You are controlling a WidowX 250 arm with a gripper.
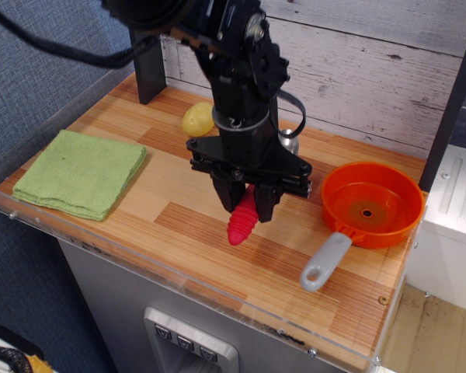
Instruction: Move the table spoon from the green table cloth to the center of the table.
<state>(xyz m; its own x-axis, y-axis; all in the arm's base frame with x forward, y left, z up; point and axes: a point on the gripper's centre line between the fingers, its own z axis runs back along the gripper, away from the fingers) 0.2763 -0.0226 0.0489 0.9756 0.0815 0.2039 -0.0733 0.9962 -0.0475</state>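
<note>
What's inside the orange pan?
The orange pan holds nothing; only a small dark spot shows at the middle of its bottom. What lies under the pan is covered and cannot be seen.

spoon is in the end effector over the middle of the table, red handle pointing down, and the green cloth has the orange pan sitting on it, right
Not quite. The spoon is held in the end effector over the middle of the table, red handle pointing down. But the green cloth has nothing on it. The orange pan sits directly on the wood at the right end, far from the cloth. The observation.image view shows this.
</note>
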